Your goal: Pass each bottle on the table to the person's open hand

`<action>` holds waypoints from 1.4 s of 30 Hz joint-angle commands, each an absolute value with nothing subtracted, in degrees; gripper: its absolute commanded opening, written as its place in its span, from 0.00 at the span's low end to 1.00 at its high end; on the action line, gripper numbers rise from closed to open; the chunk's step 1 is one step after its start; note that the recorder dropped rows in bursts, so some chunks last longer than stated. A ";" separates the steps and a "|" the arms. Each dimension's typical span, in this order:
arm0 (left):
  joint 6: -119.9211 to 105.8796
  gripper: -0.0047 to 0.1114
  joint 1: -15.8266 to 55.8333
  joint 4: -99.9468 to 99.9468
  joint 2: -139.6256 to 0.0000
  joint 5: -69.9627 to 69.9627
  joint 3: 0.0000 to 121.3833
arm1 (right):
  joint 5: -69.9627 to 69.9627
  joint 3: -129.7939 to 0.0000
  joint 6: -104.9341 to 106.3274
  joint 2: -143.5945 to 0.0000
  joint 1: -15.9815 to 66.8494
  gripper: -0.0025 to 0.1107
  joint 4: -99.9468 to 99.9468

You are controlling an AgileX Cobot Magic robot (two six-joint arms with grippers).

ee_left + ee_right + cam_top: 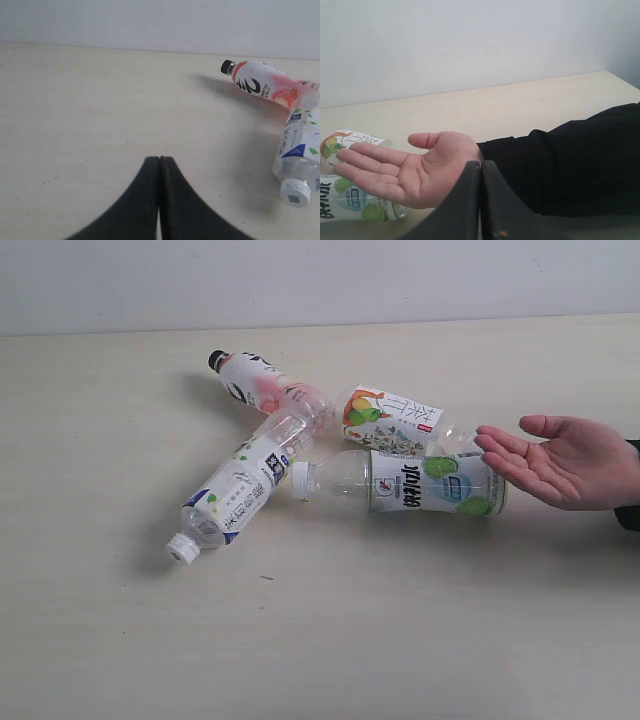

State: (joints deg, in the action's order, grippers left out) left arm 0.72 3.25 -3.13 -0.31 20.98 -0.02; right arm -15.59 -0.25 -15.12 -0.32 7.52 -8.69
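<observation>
Exterior view: the pink bottle [255, 383] lies on its side farthest back, with its black cap pointing left. Its clear end meets the clear end of the blue-marked bottle [240, 490], which lies slanted, white cap toward the near left. The green-lime bottle [420, 483] lies across the middle, its white cap just beside the blue-marked bottle. Behind it lies the fruit bottle [395, 418], a little slanted. All four rest on the pale tabletop [120, 640].

At the right we see the person's open hand [570, 460], palm up. Its fingertips are just beside the ends of the green-lime bottle and the fruit bottle; we cannot tell if they touch.

In the left wrist view the left end effector [159, 159] is fully closed and has hold of nothing; the pink bottle and the blue-marked bottle are well apart from it. In the right wrist view the right end effector [481, 163] is closed too and empty, with the hand and a black sleeve [570, 165] just beyond it.
</observation>
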 commanded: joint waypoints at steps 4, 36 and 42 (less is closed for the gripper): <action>0.71 0.05 3.64 -3.11 0.00 20.31 0.00 | -15.11 0.00 -15.15 0.00 7.64 0.02 -8.92; 31.91 0.05 3.64 -13.89 -0.72 -35.35 1.59 | -15.11 0.00 -15.15 0.00 7.64 0.02 -8.92; 12.33 0.05 3.64 -13.60 -16.97 -13.71 27.29 | -15.11 0.00 -15.15 0.00 7.64 0.02 -8.92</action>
State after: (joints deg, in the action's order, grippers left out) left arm 21.67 3.25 -14.06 -9.18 -25.91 16.70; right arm -15.59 -0.25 -15.12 -0.32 7.52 -8.69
